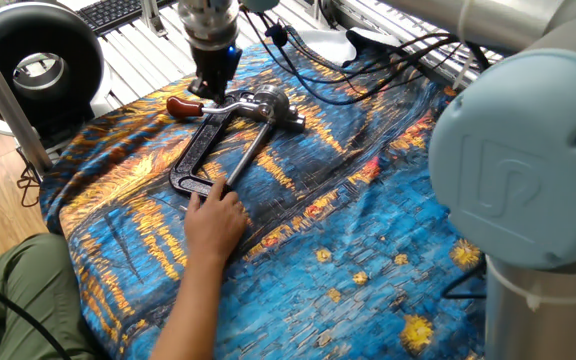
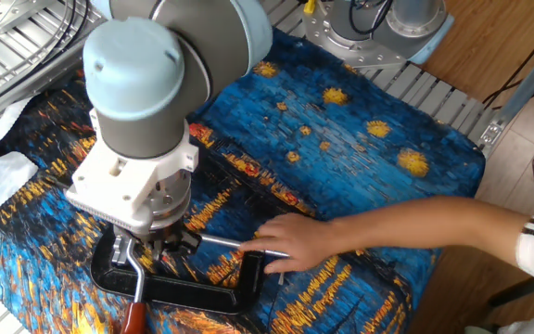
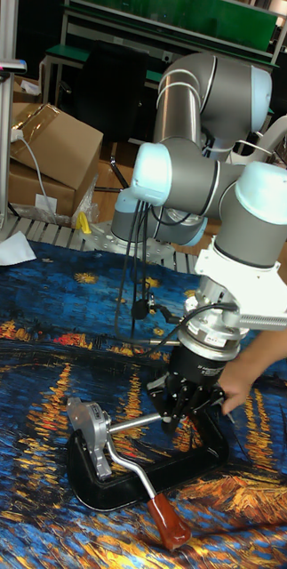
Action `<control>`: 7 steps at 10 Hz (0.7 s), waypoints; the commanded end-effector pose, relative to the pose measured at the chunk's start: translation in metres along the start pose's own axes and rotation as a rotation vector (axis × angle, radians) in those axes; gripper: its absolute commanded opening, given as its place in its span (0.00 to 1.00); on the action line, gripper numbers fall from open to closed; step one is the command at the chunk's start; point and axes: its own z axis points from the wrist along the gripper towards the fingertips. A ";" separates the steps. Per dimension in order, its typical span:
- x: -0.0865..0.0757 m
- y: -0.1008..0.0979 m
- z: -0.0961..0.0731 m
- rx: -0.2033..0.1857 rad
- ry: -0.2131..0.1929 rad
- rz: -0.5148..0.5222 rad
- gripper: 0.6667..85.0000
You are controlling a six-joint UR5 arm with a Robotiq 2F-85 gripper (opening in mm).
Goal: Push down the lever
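- At the lower middle of the tall fixed view, your gripper (image 3: 189, 402) hangs just above the clamp's steel rod (image 3: 136, 424), fingers pointing down; they appear drawn close together with nothing between them, though the angle leaves some doubt.
- The lever (image 3: 147, 492) lies at the bottom of that view: a thin metal arm running from the silver head (image 3: 91, 435) down and right to a reddish-brown knob (image 3: 171, 524) resting low on the cloth (it sits clear of the gripper, not touching it).
- In one fixed view, you see the same lever (image 1: 200, 103) in the upper left of the frame, its knob (image 1: 182, 105) pointing left and the gripper (image 1: 212, 81) just above and right of the knob, beside the silver head (image 1: 271, 105).
- The black clamp frame (image 1: 196, 150) curves from the head down toward the middle left of that frame, lying flat on the blue and orange painted cloth (image 1: 348, 230).
- A person's hand (image 1: 214, 220) presses on the far end of the frame, below and left of centre; in the other fixed view that hand (image 2: 290, 243) reaches in from the right edge onto the clamp frame (image 2: 184, 295).
- In the other fixed view the arm's wrist hides the fingers, so you cannot judge the jaws there; the lever (image 2: 137, 290) shows at the bottom left.
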 end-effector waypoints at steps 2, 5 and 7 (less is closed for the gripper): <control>0.015 0.001 -0.008 -0.012 0.049 0.032 0.00; 0.042 0.009 -0.074 0.005 0.115 0.077 0.00; 0.035 0.025 -0.086 0.002 0.139 0.085 0.00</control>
